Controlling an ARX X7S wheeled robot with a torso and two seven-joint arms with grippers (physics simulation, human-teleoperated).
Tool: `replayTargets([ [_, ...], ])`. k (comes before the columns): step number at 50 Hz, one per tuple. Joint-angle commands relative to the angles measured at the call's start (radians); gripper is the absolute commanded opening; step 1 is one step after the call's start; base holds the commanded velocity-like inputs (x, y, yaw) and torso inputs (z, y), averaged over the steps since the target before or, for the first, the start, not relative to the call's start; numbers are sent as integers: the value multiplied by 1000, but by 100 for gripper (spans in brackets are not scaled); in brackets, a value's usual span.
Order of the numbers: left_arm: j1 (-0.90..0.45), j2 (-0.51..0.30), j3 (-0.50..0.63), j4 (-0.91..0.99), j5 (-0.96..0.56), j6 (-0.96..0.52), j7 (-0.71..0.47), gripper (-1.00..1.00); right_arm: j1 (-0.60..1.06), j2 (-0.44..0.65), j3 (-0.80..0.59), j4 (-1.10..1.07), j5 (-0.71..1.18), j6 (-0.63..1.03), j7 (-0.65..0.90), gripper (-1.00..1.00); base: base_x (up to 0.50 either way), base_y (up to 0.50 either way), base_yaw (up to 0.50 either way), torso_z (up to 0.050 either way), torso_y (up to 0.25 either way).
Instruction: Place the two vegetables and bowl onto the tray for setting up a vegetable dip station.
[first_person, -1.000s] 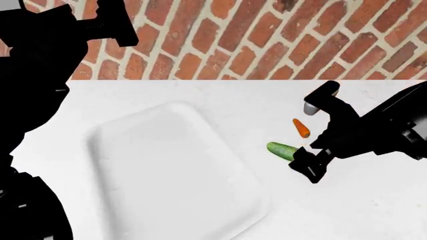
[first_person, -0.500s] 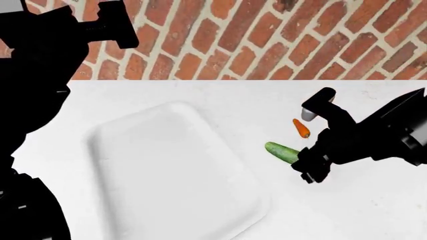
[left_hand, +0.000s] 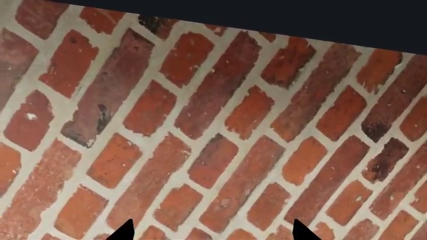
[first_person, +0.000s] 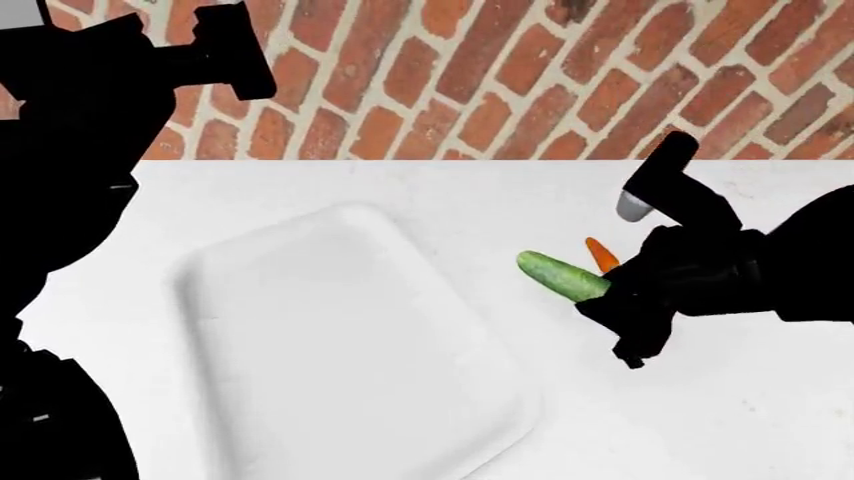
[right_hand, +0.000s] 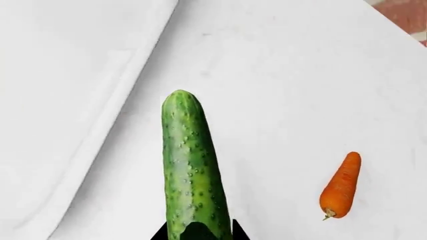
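Right gripper (first_person: 611, 288) was clenched on the cucumber (first_person: 561, 275), lifted beside the carrot (first_person: 602, 254). Left gripper's (first_person: 227, 50) jaws: can't tell. Next: carry it over the tray (first_person: 340, 350), release. Bowl out of view.

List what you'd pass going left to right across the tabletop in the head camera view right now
Left arm → tray → cucumber, held in the right end effector → right arm. The carrot overlaps the cucumber's span, so its place in the order is unclear.
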Motion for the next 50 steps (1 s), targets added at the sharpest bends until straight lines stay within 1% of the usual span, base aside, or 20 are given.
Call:
replayTargets([
  [1, -1, 8, -8, 2, -5, 1, -3, 100, -10, 41, 86, -213, 133, 10, 28, -100, 0, 0, 0, 0, 0],
  [8, 2, 3, -4, -1, -5, 5, -3, 100, -10, 28, 108, -290, 194, -4, 18, -100, 0, 0, 0, 0, 0],
  [11, 4, 3, -4, -2, -7, 7, -3, 100, 4, 23, 124, -323, 247, 18, 28, -100, 0, 0, 0, 0, 0],
  [16, 7, -1, -4, -8, -7, 14, -1, 100, 19, 21, 163, -352, 320, 10, 30, -100, 0, 0, 0, 0, 0],
  [21, 8, -4, -5, -9, -10, 16, -2, 100, 17, 15, 168, -374, 347, 7, 33, -100, 0, 0, 0, 0, 0],
  [30, 12, -5, -5, -9, -15, 18, -6, 100, -16, -8, 141, -414, 348, -2, 39, -100, 0, 0, 0, 0, 0],
  [33, 15, -3, -3, -9, -16, 20, -7, 100, -31, -26, 123, -396, 301, -28, 16, -100, 0, 0, 0, 0, 0],
  [43, 24, -10, -2, -9, -19, 25, -9, 100, -59, -80, 95, -377, 242, -87, -25, -100, 0, 0, 0, 0, 0],
  [50, 26, -15, -2, -12, -21, 29, -9, 100, -65, -91, 70, -386, 244, -73, -35, -100, 0, 0, 0, 0, 0],
])
